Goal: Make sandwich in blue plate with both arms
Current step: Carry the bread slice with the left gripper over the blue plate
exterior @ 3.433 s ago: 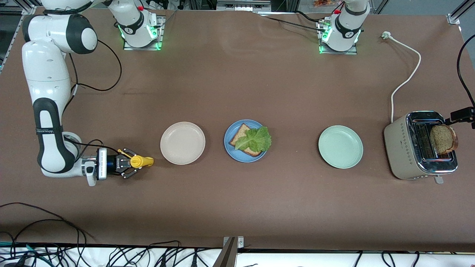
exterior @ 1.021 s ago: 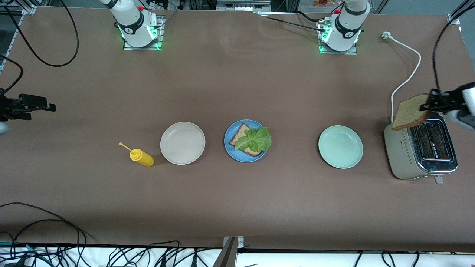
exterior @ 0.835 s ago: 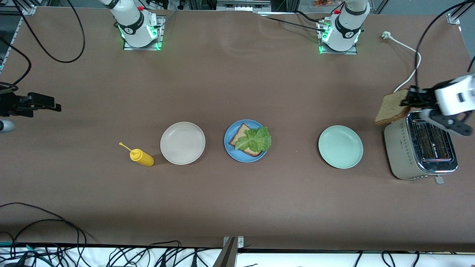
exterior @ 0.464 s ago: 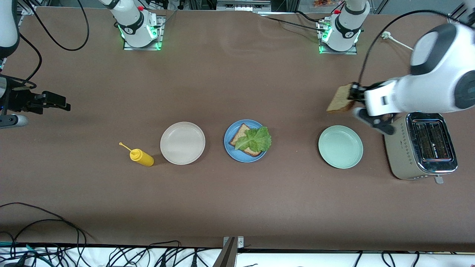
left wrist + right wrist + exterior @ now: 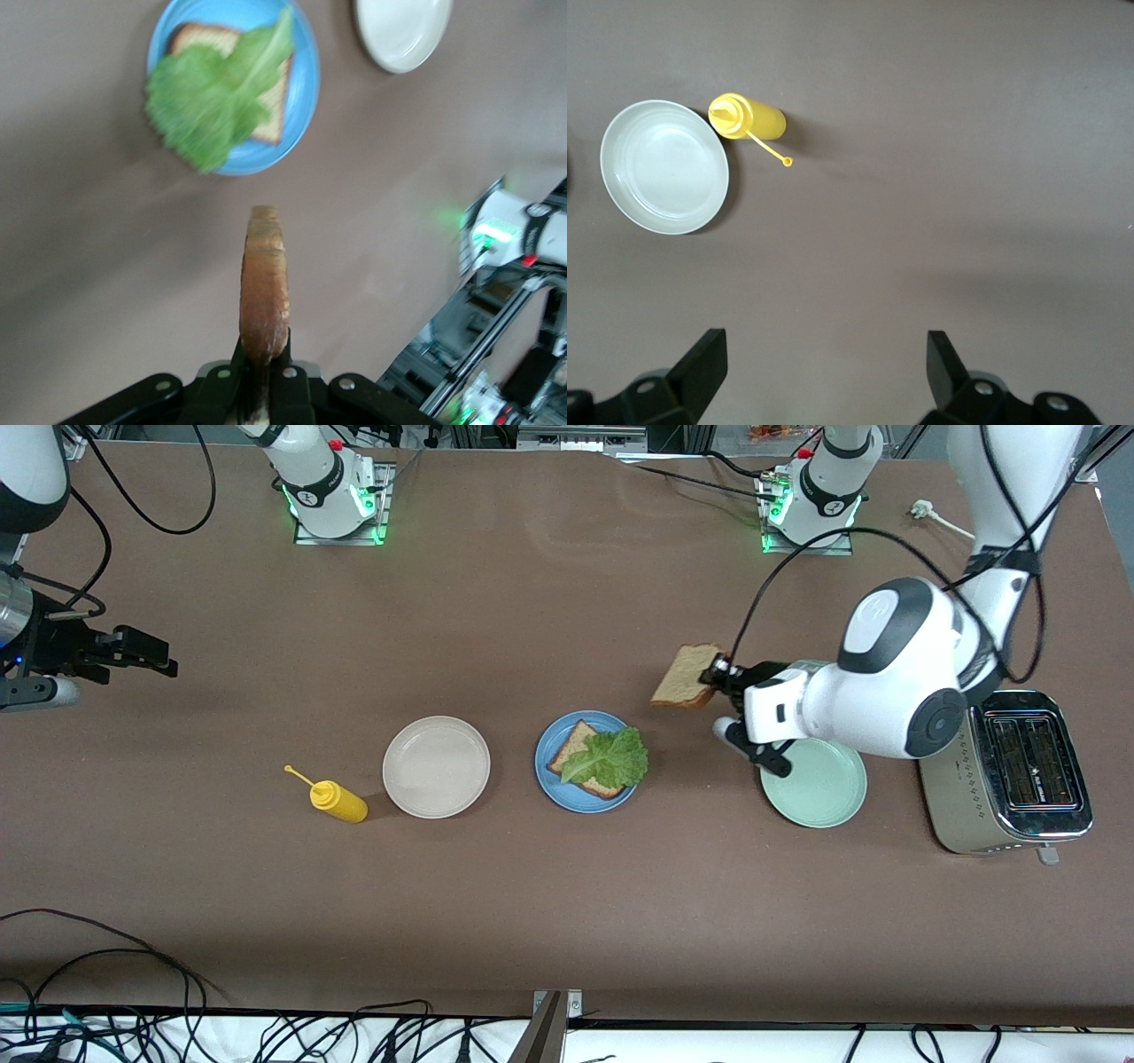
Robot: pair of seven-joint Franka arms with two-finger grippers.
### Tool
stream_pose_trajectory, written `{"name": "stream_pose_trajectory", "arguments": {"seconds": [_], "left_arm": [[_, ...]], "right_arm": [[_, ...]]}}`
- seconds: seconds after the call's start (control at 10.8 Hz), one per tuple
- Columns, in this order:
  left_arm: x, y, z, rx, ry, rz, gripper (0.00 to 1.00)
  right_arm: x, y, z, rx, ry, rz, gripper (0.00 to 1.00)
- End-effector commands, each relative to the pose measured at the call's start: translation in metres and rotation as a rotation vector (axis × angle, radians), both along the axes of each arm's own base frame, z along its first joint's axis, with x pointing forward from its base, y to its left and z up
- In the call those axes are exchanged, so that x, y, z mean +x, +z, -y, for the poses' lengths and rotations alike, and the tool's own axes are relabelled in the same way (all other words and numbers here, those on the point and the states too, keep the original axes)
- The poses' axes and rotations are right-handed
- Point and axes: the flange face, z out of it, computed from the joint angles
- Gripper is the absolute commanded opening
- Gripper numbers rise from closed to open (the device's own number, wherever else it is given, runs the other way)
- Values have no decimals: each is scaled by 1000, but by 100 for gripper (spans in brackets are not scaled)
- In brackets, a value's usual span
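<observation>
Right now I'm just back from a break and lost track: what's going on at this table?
The left gripper holds a bread slice in the air over the bare table, between the green plate and the blue plate. On the blue plate lies another slice topped with lettuce, so the sandwich lacks its top. The right gripper waits open over the table at its own end. A yellow bottle lies beside the white plate.

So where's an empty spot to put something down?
The beige-white plate is bare. The mint-green plate is bare too, but the left end effector, holding a bread slice, hangs beside it. The blue plate is crowded with bread and lettuce.
</observation>
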Motion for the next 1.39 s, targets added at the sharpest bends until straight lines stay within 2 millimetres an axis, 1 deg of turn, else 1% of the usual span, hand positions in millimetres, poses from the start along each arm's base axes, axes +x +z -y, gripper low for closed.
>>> {"name": "stream_pose_trajectory", "arguments": {"seconds": [0.0,0.09,0.19,0.28,0.37,0.46,0.56,0.65,0.74,0.84,0.93,1.02,1.11,1.21,1.3], "left_arm": [[19,-42,46,-109,88,28,0],[22,-55,62,-155,128,41,0],[23,-69,76,-185,161,35,0],[21,-75,88,-194,168,49,0],[23,-90,94,-198,192,58,0],[20,-101,107,-197,194,72,0],[22,-114,108,-196,215,78,0],[21,-125,110,-190,216,72,0],[21,-132,111,-195,200,83,0],[21,-139,110,-204,182,96,0],[20,-146,109,-206,178,89,0],[20,-151,108,-203,178,85,0],[22,-157,103,-194,184,82,6],[22,-158,103,-192,184,81,72],[25,-157,100,-188,188,87,100]], "right_arm": [[-6,32,1,-19,0,87,100],[-6,39,1,-20,2,100,100],[-6,42,1,-20,2,98,100],[-7,43,1,-20,3,100,100],[-7,44,2,-20,7,102,100],[-8,47,3,-20,24,110,100],[-6,57,4,-23,26,129,100],[-6,57,7,-21,20,118,100],[-9,58,14,-21,9,106,100],[-10,63,18,-20,-1,101,100],[-11,65,12,-20,3,89,100],[-12,68,11,-20,5,89,100],[-11,69,17,-16,-3,92,100],[-12,69,19,-19,-1,91,100],[-11,67,19,-20,0,88,100]]}}
